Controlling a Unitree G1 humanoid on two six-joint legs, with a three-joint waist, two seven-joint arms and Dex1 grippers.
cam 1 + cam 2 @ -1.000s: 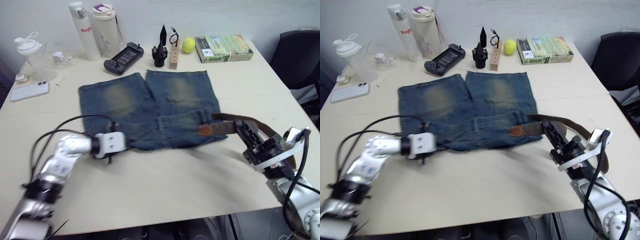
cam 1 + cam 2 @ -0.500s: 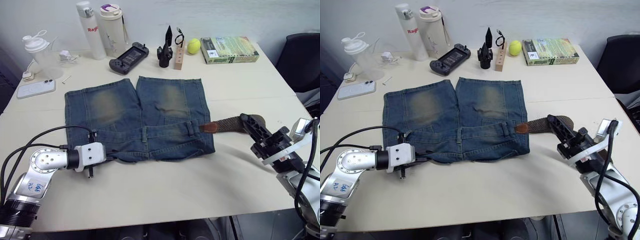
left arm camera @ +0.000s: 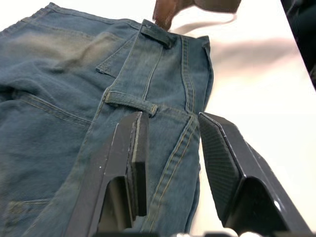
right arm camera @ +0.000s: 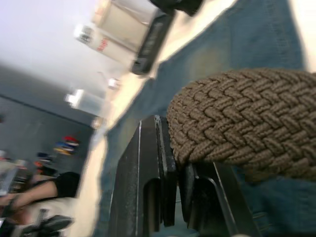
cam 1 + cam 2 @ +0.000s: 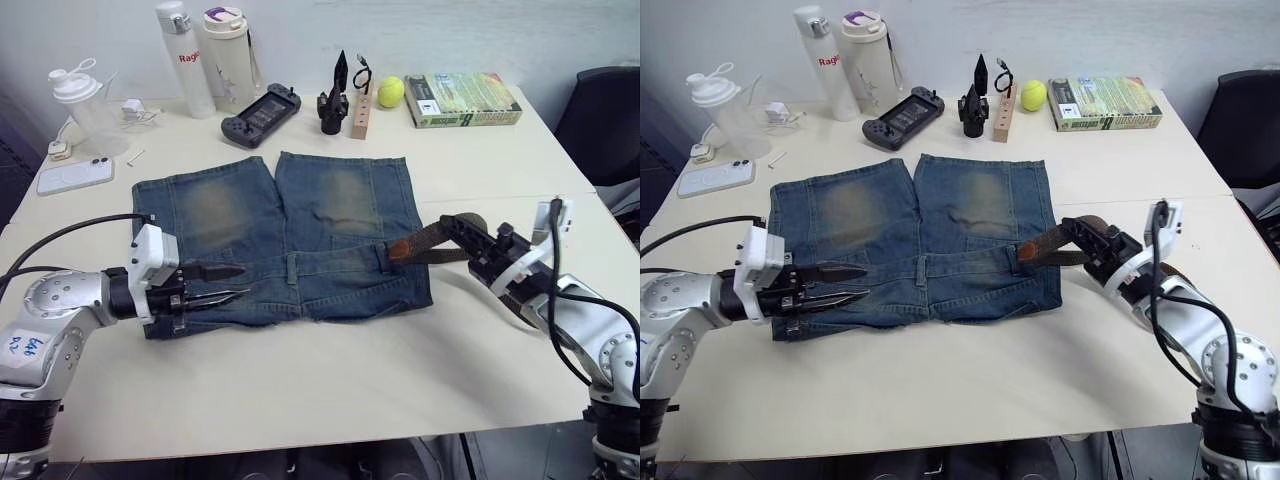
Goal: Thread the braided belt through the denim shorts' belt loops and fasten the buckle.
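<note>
Blue denim shorts with faded yellowish patches [image 5: 290, 235] lie flat on the pale cream surface [image 5: 330, 370], waistband toward the robot, legs toward the far edge. Left claw [image 5: 215, 285] is open — its two black fingers [image 3: 129, 158] spread over the waistband at the shorts' left side, one on each side of the band in the left wrist view, with a narrow denim belt loop [image 3: 129, 100] just past the tips. Right claw [image 5: 1080, 238] is closed on the dark brown braided belt [image 5: 425, 238], pinching the woven strap near its tan leather tip [image 5: 1032, 250]; the tip sits at the right end of the waistband, touching the denim by a second belt loop [image 5: 381, 255]. The rest of the strap runs back under the right arm; buckle can't be made out. Along the far edge of the surface — two white bottles [image 5: 205, 55], a black game controller [image 5: 260, 103], a yellow-green tennis ball [image 5: 391, 91], a green box [image 5: 463, 98]. A white phone [image 5: 74, 176] lies at far left.
</note>
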